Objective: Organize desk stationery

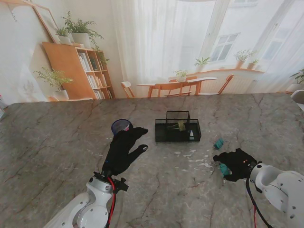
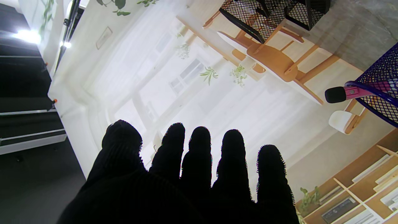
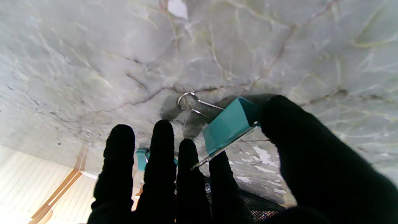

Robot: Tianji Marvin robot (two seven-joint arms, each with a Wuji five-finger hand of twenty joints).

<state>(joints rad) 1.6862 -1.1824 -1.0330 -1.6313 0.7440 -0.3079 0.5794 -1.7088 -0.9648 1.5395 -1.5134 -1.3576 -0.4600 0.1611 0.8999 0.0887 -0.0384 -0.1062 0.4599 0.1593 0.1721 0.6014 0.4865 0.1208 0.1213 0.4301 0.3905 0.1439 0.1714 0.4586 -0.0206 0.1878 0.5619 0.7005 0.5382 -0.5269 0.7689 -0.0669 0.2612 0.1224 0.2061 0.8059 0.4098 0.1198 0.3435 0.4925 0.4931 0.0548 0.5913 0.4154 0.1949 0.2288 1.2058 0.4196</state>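
1. No brand, label or readable writing shows on any item.
2. In the stand view, the right hand [image 1: 233, 165], at lower right of the frame, is part open around a teal binder clip [image 1: 223, 168]; a second teal clip [image 1: 218, 143] lies apart, just beyond it.
3. The right wrist view alone shows the nearer clip's wire loop against the marble table [image 3: 93, 62].
4. The left hand [image 1: 122, 151] hovers left of centre, fingers spread, holding nothing.
5. The black mesh organizer [image 1: 177, 129] sits at centre; the blue mesh cup [image 1: 120, 126] is beside the left fingertips.
6. The left wrist view shows a pink pen [image 2: 345, 93] in that cup.
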